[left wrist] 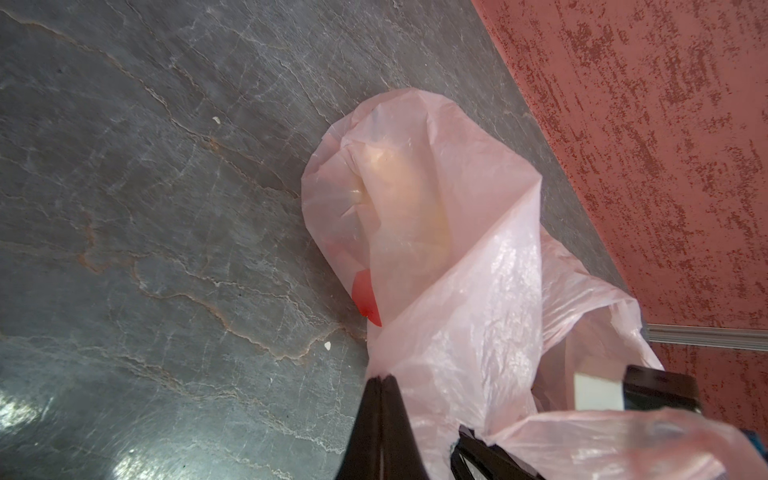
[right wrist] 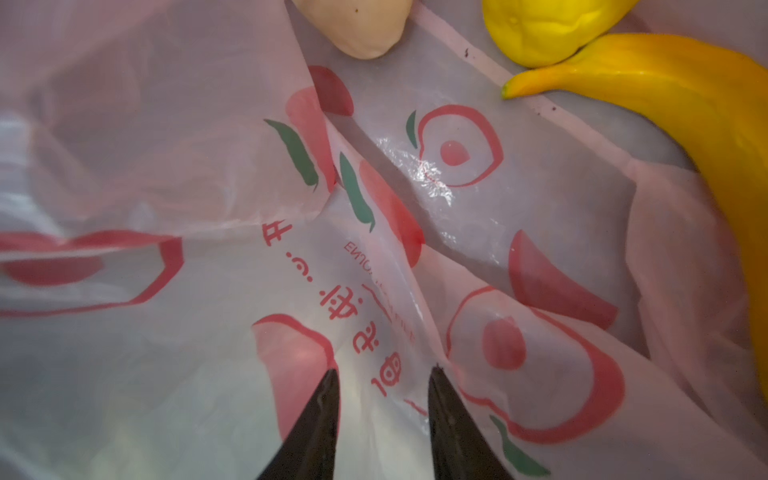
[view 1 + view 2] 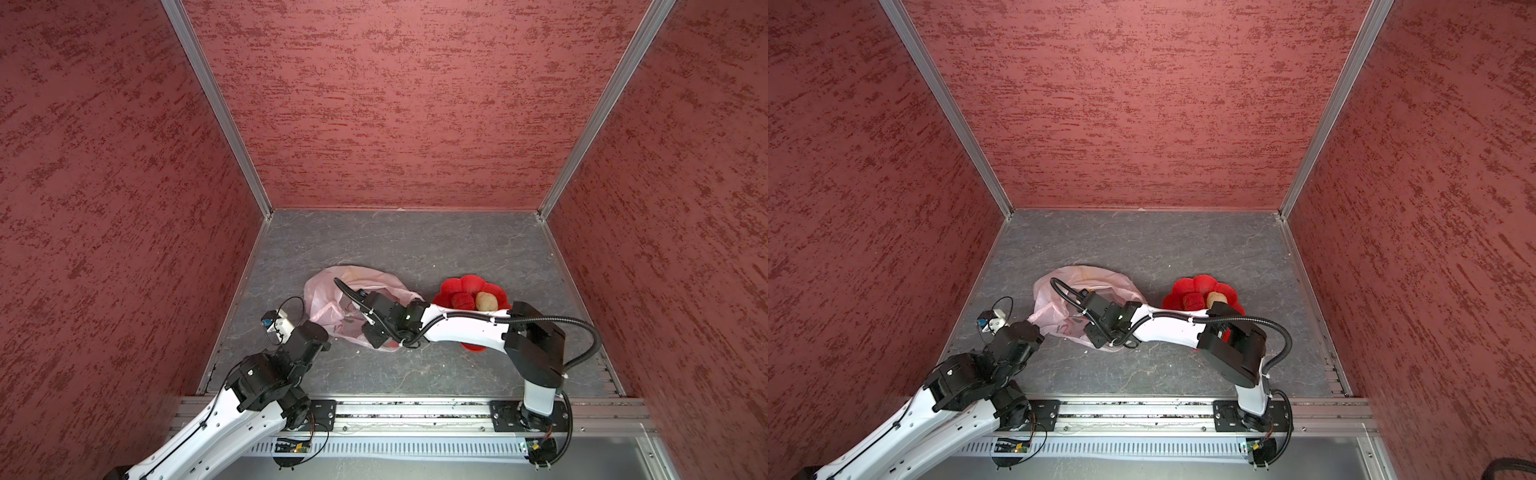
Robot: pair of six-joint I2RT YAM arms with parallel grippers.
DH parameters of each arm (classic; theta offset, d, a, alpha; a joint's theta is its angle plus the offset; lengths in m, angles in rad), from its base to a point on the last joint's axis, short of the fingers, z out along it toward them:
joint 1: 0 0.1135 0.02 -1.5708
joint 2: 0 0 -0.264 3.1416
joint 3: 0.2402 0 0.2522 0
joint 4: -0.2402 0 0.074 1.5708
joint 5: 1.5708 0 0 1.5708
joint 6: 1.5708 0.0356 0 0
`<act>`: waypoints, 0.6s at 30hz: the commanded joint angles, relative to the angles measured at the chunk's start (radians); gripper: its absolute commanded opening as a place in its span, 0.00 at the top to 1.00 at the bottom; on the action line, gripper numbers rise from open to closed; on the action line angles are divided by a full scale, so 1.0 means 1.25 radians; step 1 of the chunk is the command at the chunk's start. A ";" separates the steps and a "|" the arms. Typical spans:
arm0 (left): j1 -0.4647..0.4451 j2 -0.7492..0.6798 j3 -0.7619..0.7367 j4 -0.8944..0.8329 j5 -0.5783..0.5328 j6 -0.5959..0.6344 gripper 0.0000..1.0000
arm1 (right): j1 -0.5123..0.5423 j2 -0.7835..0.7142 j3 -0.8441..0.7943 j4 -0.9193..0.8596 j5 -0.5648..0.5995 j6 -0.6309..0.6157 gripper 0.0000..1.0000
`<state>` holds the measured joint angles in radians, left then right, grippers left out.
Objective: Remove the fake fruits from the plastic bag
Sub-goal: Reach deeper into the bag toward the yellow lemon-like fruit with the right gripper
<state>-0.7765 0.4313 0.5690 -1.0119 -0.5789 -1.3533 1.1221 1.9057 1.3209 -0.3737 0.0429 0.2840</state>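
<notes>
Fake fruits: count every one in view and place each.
5. On the plate: a red ball, a beige ball. Inside the bag: a second beige ball, a yellow ball, a banana. Others may be hidden.

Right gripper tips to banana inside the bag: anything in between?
Right wrist view: only creased, printed film of the plastic bag lies between the right gripper and the banana; no other fruit in that stretch.

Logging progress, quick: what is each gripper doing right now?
Left gripper: shut on the plastic bag.
Right gripper: open, holding nothing, inside the bag.
</notes>
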 commanded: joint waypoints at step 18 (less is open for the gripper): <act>-0.005 -0.093 0.001 -0.043 -0.001 0.017 1.00 | -0.057 0.193 0.249 -0.008 0.113 0.147 0.50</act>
<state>-0.7799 0.3344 0.5701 -1.0416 -0.5827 -1.3457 1.0809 2.1265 1.5990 -0.4126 0.1249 0.3916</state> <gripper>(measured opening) 0.046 0.493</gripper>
